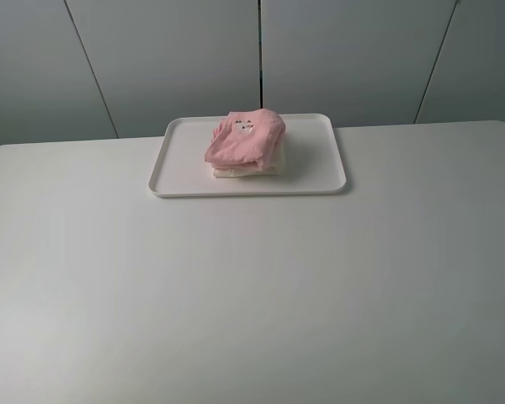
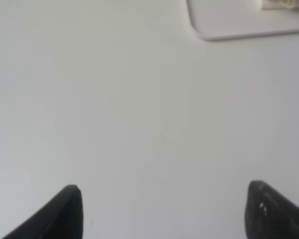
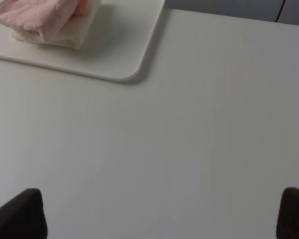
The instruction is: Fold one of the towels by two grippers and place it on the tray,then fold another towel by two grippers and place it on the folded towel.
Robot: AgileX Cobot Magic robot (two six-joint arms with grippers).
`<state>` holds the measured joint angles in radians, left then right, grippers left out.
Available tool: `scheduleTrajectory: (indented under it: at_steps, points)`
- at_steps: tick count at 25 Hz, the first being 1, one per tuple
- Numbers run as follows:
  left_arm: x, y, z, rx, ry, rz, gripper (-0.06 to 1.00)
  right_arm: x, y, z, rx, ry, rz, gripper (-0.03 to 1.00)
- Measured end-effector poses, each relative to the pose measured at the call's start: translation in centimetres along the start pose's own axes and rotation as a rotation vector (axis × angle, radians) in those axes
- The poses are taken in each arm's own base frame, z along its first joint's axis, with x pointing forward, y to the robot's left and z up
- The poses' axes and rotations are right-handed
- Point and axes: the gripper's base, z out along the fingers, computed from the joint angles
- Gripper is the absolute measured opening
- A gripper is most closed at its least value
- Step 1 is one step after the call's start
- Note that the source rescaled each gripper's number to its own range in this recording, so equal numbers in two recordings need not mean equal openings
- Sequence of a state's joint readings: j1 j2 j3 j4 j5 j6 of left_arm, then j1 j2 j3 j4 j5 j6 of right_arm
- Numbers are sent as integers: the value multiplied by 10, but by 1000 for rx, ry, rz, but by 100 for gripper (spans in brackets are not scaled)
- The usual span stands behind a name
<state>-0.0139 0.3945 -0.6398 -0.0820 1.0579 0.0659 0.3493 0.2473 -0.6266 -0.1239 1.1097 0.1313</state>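
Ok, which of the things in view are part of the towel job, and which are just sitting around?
Part of the job:
pink towel, folded on top
cream towel, under it
tray
left end effector, open
right end effector, open

Just there:
table
grey wall panels

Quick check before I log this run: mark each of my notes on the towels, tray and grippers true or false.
1. The pink towel lies on top of the cream towel. True.
2. The stack sits on the bare table beside the tray. False: it sits inside the tray.
3. The left gripper grips the pink towel. False: its jaws stand open over bare table, holding nothing.
4. The right gripper is open and empty. True.
5. The pink towel is spread flat. False: it is folded.
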Motion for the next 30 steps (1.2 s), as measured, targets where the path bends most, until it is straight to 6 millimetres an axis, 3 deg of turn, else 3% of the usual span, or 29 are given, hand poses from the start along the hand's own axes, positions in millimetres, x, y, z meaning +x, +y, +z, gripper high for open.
scheduleTrajectory:
  at_steps: [7, 12, 16, 19, 24, 30]
  points:
    - [31, -3, -36, -10, -223, 14, 85, 30, -5, -25, -8, -140, 17, 100]
    - [50, -5, -52, -11, -308, 20, 85, 35, -5, -28, -21, -165, 2, 100]
    - [55, -5, -51, -9, -286, 21, 85, 41, 3, -16, -92, -132, -52, 100]
    - [60, -4, -38, -8, -240, 16, 85, 44, 9, -8, -146, -125, -91, 100]
    - [62, -3, -26, -13, -235, 10, 85, 43, 11, -8, -169, -138, -107, 100]
    - [62, -3, -25, -15, -237, 9, 85, 43, 11, -8, -169, -139, -119, 100]
